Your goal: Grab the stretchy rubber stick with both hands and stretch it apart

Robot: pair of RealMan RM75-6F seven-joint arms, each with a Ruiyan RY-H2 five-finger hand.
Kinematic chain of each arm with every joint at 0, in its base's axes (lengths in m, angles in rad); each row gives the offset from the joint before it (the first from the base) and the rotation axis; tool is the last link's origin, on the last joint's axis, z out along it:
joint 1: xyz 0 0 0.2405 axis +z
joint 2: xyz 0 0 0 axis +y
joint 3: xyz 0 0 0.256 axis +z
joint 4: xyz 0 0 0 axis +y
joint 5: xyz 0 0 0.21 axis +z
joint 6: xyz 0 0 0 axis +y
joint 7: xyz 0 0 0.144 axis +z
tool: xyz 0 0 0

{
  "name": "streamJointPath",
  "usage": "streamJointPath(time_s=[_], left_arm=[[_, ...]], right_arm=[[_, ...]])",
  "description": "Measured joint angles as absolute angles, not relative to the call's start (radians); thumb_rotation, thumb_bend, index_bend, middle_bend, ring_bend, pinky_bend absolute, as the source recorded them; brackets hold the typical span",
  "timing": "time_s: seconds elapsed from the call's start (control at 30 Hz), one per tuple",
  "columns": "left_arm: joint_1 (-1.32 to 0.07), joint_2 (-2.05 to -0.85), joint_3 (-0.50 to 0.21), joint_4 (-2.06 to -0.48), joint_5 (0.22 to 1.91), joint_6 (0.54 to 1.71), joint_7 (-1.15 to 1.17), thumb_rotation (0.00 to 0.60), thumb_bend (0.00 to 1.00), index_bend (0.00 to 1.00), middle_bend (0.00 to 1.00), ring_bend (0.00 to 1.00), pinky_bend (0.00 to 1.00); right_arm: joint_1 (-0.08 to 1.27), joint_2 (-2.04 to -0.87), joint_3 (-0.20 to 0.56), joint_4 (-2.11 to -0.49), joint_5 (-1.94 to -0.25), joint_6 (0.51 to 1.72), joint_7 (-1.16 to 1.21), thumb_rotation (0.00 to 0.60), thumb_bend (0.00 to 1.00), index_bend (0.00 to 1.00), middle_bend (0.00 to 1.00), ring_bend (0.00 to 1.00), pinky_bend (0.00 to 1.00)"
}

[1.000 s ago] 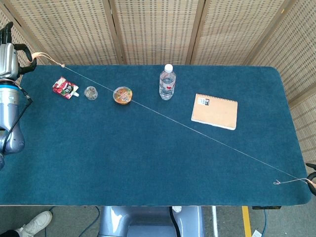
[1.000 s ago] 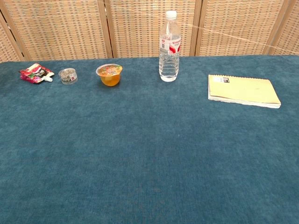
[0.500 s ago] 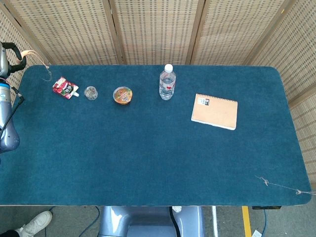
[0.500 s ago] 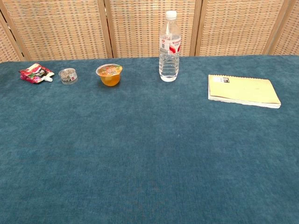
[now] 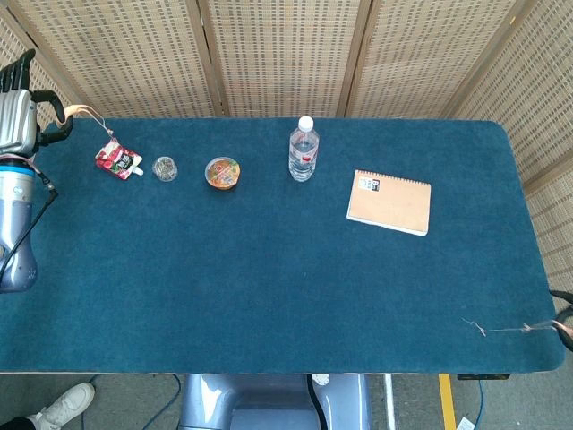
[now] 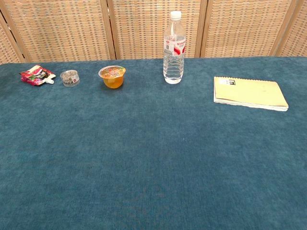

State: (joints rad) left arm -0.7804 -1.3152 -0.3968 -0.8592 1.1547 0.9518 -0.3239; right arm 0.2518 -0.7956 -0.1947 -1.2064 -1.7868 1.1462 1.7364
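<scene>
Risk sits at both table ends. At far left, my left hand (image 5: 20,98) pinches a short pale strand of the stretchy rubber stick (image 5: 88,113), which dangles above the red snack pouch (image 5: 117,159). At far right, my right hand (image 5: 566,321) barely shows; I cannot tell its grip, though another thin strand (image 5: 506,331) trails from it. No strand spans the blue felt table (image 5: 286,287), so I judge the stick parted; loose ends could recoil or snag.

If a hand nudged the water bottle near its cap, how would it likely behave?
The water bottle stands tall on a narrow base, so a high push would probably tip it. It looks full, so likely fairly heavy. Once down, its round body could roll.
</scene>
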Motion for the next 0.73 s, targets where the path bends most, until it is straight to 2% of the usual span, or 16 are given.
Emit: streamJointPath(time_s=[0.1, 0.37, 0.53, 0.73], left_arm=[[-0.747, -1.281, -0.369, -0.932, 1.196, 0.991, -0.334, 0.600, 0.80, 0.73, 0.00, 0.00, 0.00], [-0.655, -1.187, -0.293, -1.138, 1.310, 1.111, -0.334, 0.600, 0.80, 0.73, 0.00, 0.00, 0.00], [-0.616, -1.152, -0.255, -1.242, 1.363, 1.163, -0.318, 0.600, 0.79, 0.72, 0.00, 0.00, 0.00], [-0.575, -1.112, -0.216, -1.386, 1.413, 1.213, -0.268, 0.600, 0.80, 0.72, 0.00, 0.00, 0.00]], right_arm=[[0.341, -0.773, -0.171, -1.288, -1.794, 1.086, 1.698, 0.600, 0.63, 0.68, 0.20, 0.00, 0.00], [0.590, -0.752, -0.079, -1.479, -1.746, 0.830, 1.588, 0.600, 0.63, 0.68, 0.20, 0.00, 0.00], [0.712, -0.792, -0.002, -1.542, -1.657, 0.699, 1.512, 0.600, 0.63, 0.68, 0.20, 0.00, 0.00], [0.810, -0.873, 0.087, -1.576, -1.519, 0.604, 1.405, 0.600, 0.63, 0.68, 0.20, 0.00, 0.00]])
